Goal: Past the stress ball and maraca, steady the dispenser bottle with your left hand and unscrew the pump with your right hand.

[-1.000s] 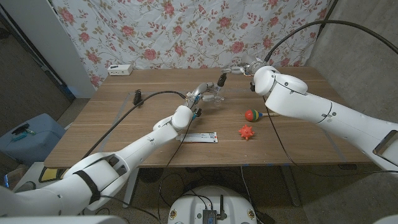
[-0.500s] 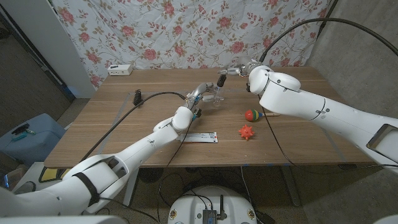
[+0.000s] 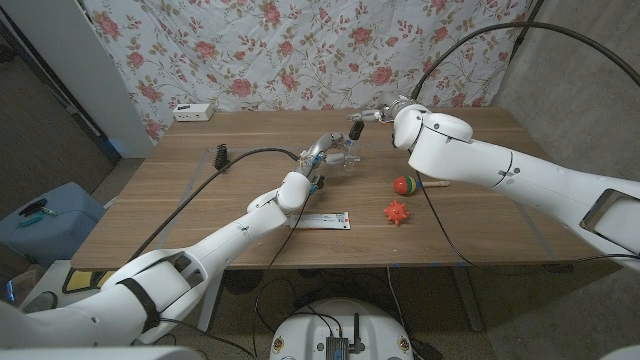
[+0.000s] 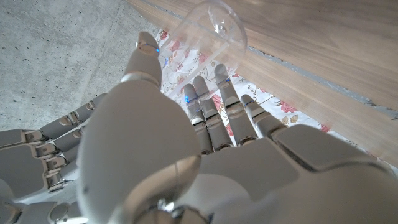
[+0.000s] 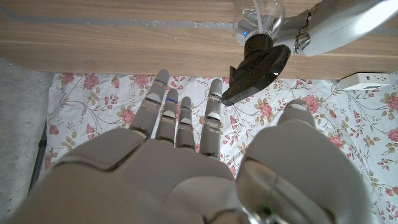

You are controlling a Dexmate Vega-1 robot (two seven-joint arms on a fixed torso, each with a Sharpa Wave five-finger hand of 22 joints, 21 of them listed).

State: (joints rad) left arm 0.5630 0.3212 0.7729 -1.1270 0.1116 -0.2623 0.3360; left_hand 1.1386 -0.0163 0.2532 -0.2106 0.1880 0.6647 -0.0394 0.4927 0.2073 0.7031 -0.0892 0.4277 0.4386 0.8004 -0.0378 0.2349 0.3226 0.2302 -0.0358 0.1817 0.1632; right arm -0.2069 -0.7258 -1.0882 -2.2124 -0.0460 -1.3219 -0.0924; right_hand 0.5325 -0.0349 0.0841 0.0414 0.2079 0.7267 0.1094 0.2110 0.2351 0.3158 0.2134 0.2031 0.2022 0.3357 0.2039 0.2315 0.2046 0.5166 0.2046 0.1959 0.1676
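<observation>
Clear plastic makes up the dispenser bottle point(image 3: 347, 155), which looks empty or nearly so; I judge it light, thin-walled, smooth and easy to tip or squash, so it wants a firm wrap low around the body rather than a hard squeeze. It stands toward the far middle of the tabletop point(image 3: 200, 210), beyond the red spiky stress ball point(image 3: 397, 212) and the striped maraca point(image 3: 407, 185). The left hand point(image 3: 322, 150) is at the bottle's side; in the left wrist view its fingers point(image 4: 205, 102) reach up, lightly spread, beside the clear body, and I cannot tell whether they press on it yet. The black pump point(image 5: 256, 70) on top is stiff and ridged at its collar, the natural place to pinch and twist. The right hand point(image 3: 385, 112) hovers just beside the pump head; in the right wrist view its fingers point(image 5: 180, 118) are straight and apart, holding nothing, with the pump between them and the thumb but not touched.
</observation>
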